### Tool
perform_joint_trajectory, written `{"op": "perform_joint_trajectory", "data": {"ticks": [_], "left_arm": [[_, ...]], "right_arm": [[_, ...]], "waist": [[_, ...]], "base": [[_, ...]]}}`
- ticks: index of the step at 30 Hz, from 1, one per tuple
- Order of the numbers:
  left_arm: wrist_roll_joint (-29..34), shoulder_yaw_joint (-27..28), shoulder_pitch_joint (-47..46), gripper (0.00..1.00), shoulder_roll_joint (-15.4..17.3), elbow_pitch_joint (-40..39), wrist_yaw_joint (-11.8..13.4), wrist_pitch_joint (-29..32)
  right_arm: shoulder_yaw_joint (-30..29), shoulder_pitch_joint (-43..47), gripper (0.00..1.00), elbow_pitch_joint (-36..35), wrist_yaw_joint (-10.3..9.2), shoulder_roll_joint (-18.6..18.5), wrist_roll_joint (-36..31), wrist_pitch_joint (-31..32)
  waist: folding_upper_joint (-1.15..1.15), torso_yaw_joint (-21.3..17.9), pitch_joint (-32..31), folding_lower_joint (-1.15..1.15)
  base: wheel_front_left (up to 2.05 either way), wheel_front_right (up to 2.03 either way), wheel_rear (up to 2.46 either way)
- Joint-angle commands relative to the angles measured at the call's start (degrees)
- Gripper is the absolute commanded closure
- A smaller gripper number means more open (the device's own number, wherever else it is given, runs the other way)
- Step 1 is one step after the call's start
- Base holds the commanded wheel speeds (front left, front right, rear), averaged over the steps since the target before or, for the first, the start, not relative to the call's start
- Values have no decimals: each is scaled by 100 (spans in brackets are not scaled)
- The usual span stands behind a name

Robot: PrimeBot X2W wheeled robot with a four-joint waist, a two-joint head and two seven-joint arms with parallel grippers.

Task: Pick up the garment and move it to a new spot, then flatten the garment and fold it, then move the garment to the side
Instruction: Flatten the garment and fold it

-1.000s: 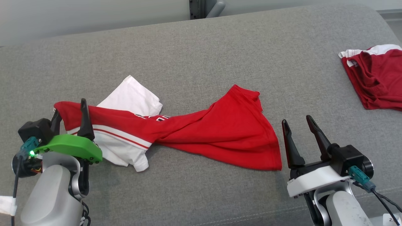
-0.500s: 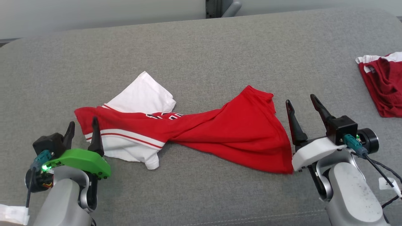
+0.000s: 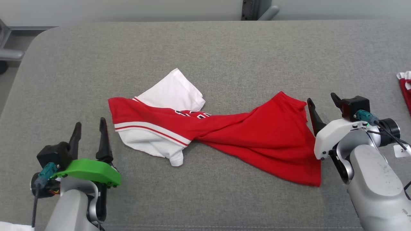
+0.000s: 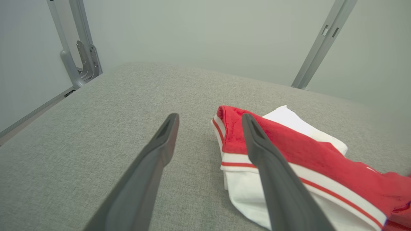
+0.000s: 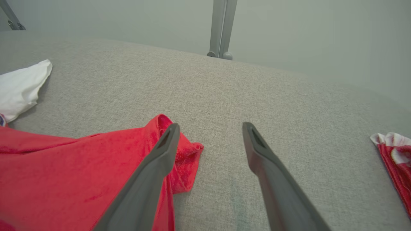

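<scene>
Shirt (image 3: 224, 134) is lying twisted on the desk (image 3: 205, 48), left gripper (image 3: 90, 122) and right gripper (image 3: 321, 98) wide open and empty at its ends, so a grab here probably pinches doubled layers and keeps the twist.

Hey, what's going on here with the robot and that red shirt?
A two-armed robot is working on a red and white jersey-style garment that lies twisted and stretched out across a grey fabric-covered surface. Neither gripper holds it: the left gripper stands open just off the striped white end, and the right gripper stands open at the red end. The garment is not yet flattened or folded. Another red and white garment lies at the far right edge.
</scene>
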Motion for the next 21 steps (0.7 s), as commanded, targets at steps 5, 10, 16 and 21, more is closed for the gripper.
{"op": "perform_joint_trajectory", "data": {"ticks": [5,10,16,21], "left_arm": [[199,-67,414,0,-387,-757,-23,-16],[261,-143,590,0,-519,-1042,-19,-16],[361,-146,774,0,-561,-1217,10,-16],[392,-106,843,0,-550,-1284,27,-16]], "right_arm": [[225,-578,0,949,-5,-237,330,579],[313,-899,0,1513,-5,-342,476,853],[590,-1120,2,2337,-4,-264,903,1344],[868,-1135,87,2573,-3,-297,1156,1361]], "waist": [[58,408,54,0],[58,596,91,0],[58,813,59,0],[58,862,2,0]], "base": [[0,0,0],[0,0,0],[0,0,0],[0,0,0]]}}
